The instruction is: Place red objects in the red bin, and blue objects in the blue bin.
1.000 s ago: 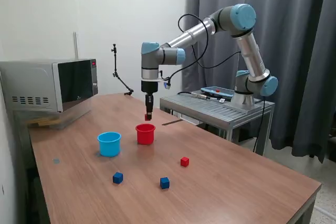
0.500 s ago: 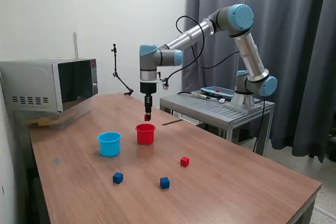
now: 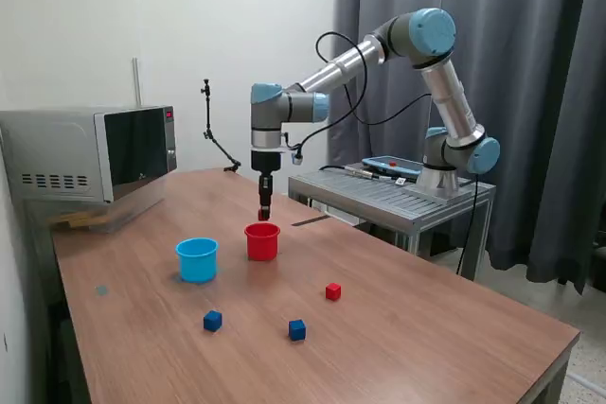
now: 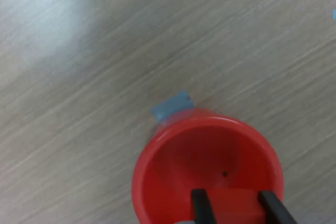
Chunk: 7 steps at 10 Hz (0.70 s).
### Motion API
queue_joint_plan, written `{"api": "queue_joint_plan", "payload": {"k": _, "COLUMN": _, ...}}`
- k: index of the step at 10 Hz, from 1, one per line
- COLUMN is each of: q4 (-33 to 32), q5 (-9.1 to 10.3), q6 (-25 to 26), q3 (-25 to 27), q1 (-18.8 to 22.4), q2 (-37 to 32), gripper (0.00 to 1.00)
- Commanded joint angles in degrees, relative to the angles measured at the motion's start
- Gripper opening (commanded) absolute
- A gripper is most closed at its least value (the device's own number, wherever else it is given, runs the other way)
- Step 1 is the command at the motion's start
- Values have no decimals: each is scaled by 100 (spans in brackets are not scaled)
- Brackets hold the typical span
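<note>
Wrist view: hand [image 4: 234, 208] grips red cube [image 4: 233, 206] | exterior: red cup [image 3: 262, 241] below

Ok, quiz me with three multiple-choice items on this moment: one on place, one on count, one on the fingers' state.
1. The gripper is
A. above the red cup
B. above the light blue cup
C. beside the microwave

2. Cubes lying on the table:
A. one
B. three
C. five

3. The fingers are
A. open, empty
B. shut on a red cube
C. hidden

Answers: 1 A, the wrist view looks straight into the cup. 2 B, two dark blue, one red. 3 B, red shows between them.
</note>
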Motion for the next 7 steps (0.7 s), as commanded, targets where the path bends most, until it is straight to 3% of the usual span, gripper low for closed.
{"api": "queue_joint_plan", "payload": {"k": 1, "q4": -23, "q5": 0, "q6": -6, "q3": 3, "q1": -4, "q2": 18, "gripper": 0}}
{"api": "queue_joint_plan", "payload": {"k": 2, "q4": -6, "q5": -8, "q6": -6, "q3": 12, "q1": 5, "q2": 27, "gripper": 100}}
{"api": "queue_joint_plan", "payload": {"k": 7, "q4": 12, "q5": -9, "q6": -6, "q3": 29, "q1": 5, "q2": 18, "gripper": 100}}
